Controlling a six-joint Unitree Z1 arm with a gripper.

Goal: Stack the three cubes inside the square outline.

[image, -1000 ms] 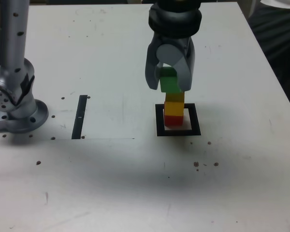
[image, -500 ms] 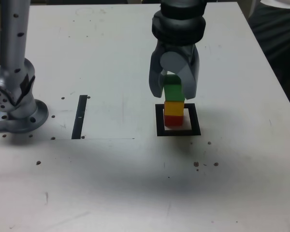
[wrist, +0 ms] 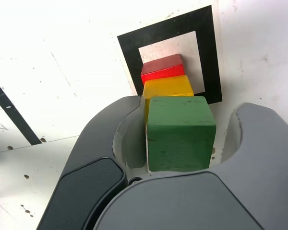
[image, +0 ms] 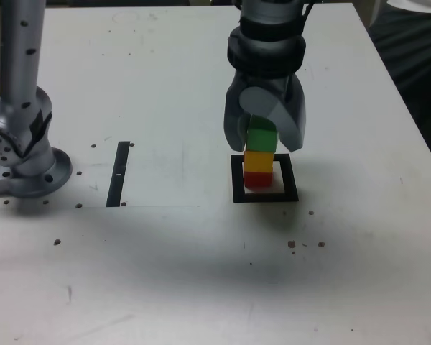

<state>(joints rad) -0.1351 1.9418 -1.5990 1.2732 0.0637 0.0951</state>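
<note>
Now the gripper (image: pixel 264 138) stands released around the green cube (image: pixel 261 138) (topping yellow cube (image: pixel 258 161)); a brushing withdrawal could topple it.

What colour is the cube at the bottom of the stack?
Red: the bottom cube is seen best in the wrist view.

green cube (image: pixel 261 139) atop yellow cube (image: pixel 258 161) atop red cube (image: pixel 256 179), inside black square outline (image: pixel 237 180)

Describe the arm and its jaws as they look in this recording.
The gripper has two broad, rounded grey plastic jaws under a ribbed black collar. The wrist view shows a darker glossy panel on one jaw. A silver metal arm column with small dark screw holes rises from a round base.
</note>
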